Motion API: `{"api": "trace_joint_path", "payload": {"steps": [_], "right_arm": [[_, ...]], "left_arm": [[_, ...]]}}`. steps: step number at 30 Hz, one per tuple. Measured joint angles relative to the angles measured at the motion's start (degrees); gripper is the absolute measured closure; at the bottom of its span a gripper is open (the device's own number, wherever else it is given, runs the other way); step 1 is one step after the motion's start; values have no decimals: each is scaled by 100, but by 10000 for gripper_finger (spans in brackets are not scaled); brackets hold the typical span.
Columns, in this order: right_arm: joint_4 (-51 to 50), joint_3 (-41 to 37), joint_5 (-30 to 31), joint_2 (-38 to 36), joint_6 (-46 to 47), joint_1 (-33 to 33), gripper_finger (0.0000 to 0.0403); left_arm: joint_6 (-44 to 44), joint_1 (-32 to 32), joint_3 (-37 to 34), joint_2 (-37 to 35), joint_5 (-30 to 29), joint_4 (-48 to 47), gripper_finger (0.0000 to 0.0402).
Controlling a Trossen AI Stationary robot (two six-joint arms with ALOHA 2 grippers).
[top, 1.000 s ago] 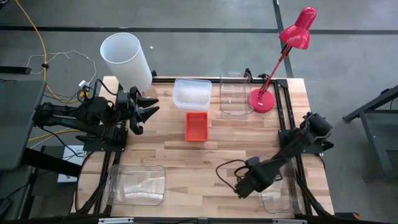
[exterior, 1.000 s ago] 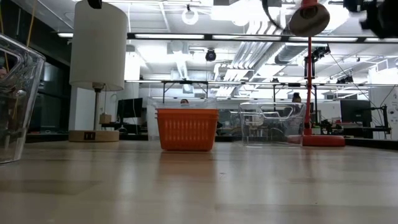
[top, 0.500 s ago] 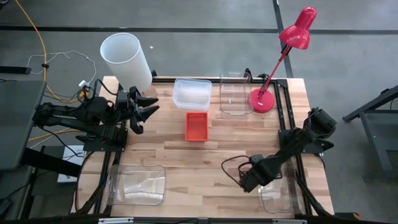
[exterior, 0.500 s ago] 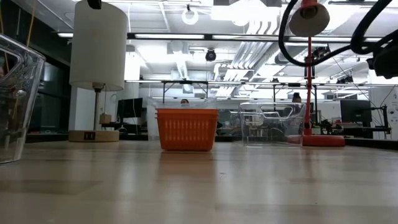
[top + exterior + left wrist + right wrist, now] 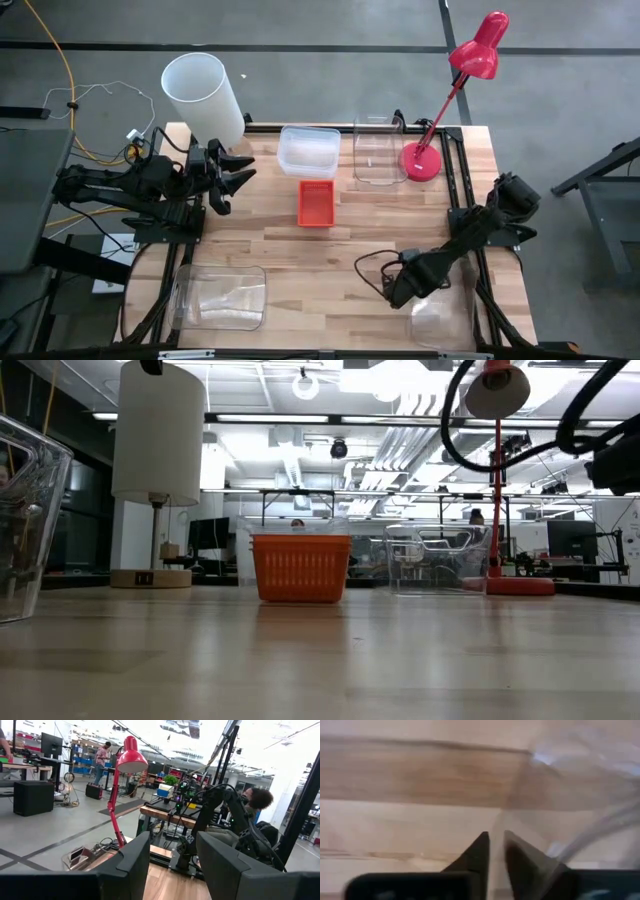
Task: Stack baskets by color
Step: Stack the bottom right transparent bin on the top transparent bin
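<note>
Right gripper (image 5: 495,851): the two dark fingers (image 5: 476,852) stand nearly together, pinching the thin see-through wall of a clear rectangular plastic bin (image 5: 580,805) between their tips. In the high view the right gripper (image 5: 408,292) sits at the near right part of the wooden slatted table (image 5: 330,255), at the inner edge of that clear bin (image 5: 440,318), which lies at the table's near right corner.

Left gripper (image 5: 172,865): fingers (image 5: 132,862) apart, a clear gap between them, nothing in it. In the high view the left gripper (image 5: 240,172) hovers at the far left of the table, pointing toward the middle, well apart from any basket.

Task things, high view:
- Small bright-orange rectangular plastic basket (image 5: 316,203) stands upright near the table's centre; the low view shows the same orange basket (image 5: 300,568) with ribbed sides.
- Shallow clear bin stack (image 5: 308,151) just beyond the orange basket, toward the far edge.
- Taller clear bin (image 5: 378,152) beside that stack, on its right, near the lamp base.
- Large clear bin (image 5: 220,296) at the near left corner.

Other things: tall white cylinder lamp shade (image 5: 203,96) at the far left corner; red desk lamp (image 5: 452,92) with its round base at the far right of the table.
</note>
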Motion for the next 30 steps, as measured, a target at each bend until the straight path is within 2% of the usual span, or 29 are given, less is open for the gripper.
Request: {"api": "trace_joint_path", "payload": {"steps": [3,9,13,17,20,26,30], "right_arm": [[-146,100,163,-82,-154,5,395],[-1130,663,691,-688,-780,-189,401],[-1788,1361,1418,-1244,-1569,-662,402],[-2218,2284,2349,-1518,-2917,-1461,402],[-2164,3074,2771,-1474,-4269,-2162,403],[-2050,4628,3449,-859,-6780,-3681,403],[-1828,5484,3855,-276,-7775,-4412,403]], "left_arm": [[2,1,0,0,0,0,252],[163,1,0,0,-81,2,252],[166,1,0,0,-212,2,252],[162,1,0,0,-234,2,252],[156,2,0,0,-234,2,252],[150,-1,0,0,-234,3,252],[151,0,0,0,-262,4,252]]}}
